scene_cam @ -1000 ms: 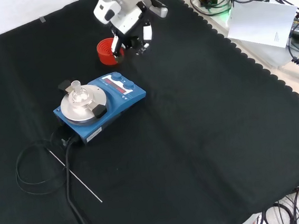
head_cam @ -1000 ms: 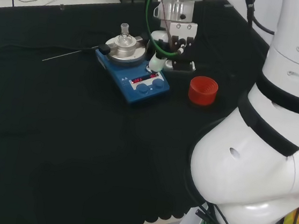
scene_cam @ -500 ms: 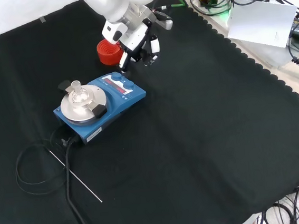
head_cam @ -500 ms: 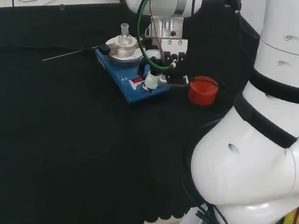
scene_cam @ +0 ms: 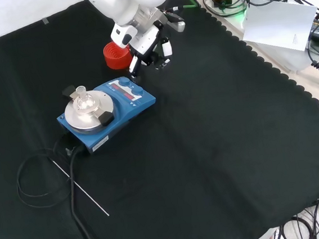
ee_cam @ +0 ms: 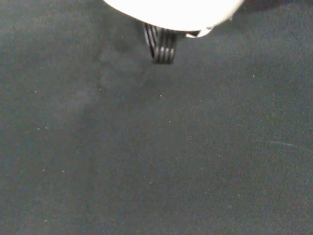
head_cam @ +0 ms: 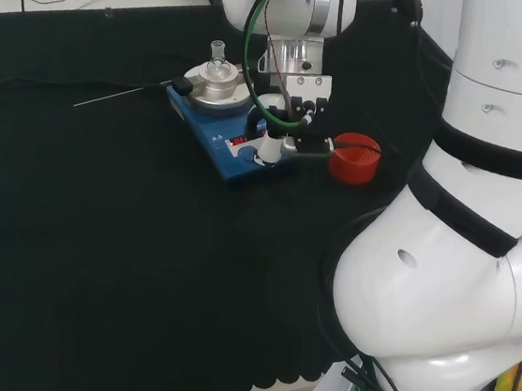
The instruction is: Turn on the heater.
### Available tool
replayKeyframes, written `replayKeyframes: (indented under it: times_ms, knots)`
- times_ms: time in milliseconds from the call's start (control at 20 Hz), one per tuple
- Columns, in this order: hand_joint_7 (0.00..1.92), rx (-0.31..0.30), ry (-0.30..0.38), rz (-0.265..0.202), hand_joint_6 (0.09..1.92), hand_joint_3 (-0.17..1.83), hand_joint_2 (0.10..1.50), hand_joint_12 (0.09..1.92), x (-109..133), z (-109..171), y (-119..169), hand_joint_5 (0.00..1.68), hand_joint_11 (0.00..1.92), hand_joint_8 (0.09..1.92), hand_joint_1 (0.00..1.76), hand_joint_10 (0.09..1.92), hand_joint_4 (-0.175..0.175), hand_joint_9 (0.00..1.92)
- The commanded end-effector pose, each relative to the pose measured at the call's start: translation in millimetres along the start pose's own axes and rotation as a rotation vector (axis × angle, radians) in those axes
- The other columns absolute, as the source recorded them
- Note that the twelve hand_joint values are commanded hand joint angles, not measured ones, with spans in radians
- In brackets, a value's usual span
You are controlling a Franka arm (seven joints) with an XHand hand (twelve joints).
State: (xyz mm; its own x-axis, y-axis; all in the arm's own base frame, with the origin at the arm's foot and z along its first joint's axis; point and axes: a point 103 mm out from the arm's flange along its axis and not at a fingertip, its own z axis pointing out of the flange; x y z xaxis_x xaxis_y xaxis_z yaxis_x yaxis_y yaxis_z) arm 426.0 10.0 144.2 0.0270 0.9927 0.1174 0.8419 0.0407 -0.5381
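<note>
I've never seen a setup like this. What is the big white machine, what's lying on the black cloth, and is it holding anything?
The white shapes are one robot arm ending in a black and white hand. One camera looks over the arm from behind, one looks down from the front, and one sits at the wrist, seeing mostly the black cloth. On the cloth stands a blue heater with a small glass flask on its plate, and a red ribbed ring beside it. The hand holds nothing; a finger reaches toward the heater's knobs.

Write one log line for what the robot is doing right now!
hand: over heater's knob end, contact unclear | heater: blue, flask on plate | red ring: beside hand | step: switch-on not confirmed
</note>
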Motion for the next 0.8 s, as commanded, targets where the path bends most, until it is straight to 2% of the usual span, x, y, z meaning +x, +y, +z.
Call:
replayKeyframes:
  times_ms: [50, 800]
  knots:
    - [1.72, -0.012, -0.002, -0.007, 0.76, 1.13, 0.64, 1.55, -2.9, 2.3, 6.1, 0.33, 1.51, 1.51, 1.49, 1.58, -0.041, 1.8]
    - [1.72, 0.001, -0.004, -0.004, 0.76, 1.15, 0.63, 1.54, -6.7, 11.0, 14.3, 0.33, 1.52, 1.5, 1.49, 1.57, -0.041, 1.8]
